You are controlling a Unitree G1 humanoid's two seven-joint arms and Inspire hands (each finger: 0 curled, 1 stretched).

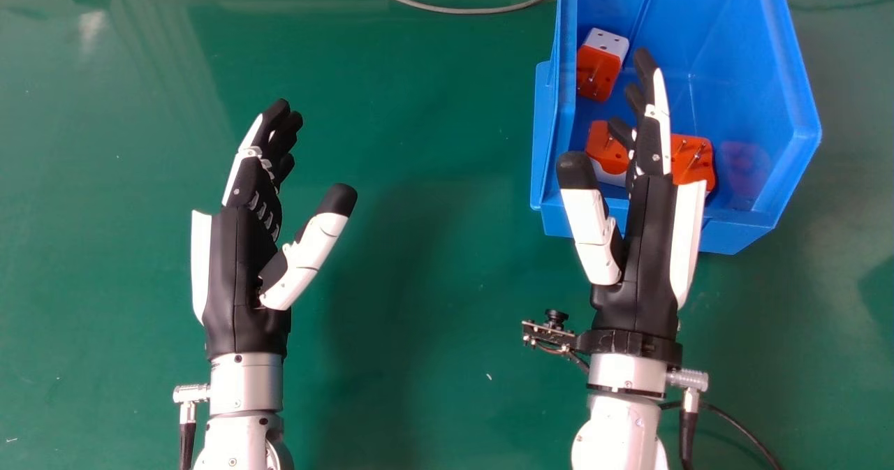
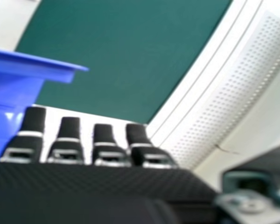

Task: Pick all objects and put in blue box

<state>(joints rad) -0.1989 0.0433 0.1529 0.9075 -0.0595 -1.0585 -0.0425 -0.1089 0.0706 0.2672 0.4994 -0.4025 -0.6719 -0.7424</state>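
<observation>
Plug adapters (image 1: 599, 72), orange and white, lie inside the blue box (image 1: 733, 236); the farthest points its white end, along its long axis, toward the box's far side. The right hand (image 1: 642, 260), straight-fingered, thumb wide, hangs over the box's near wall; the left hand (image 1: 237, 267), similarly open, is well left of it. The right hand view adds a perforated white panel (image 2: 228, 93) apart from the box.

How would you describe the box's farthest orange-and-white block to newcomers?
On the green table, at right, sits the blue box. Inside, by its left wall, lies the block. Its far end is white; unlike the nearer orange parts, the right hand covers none of it.
</observation>
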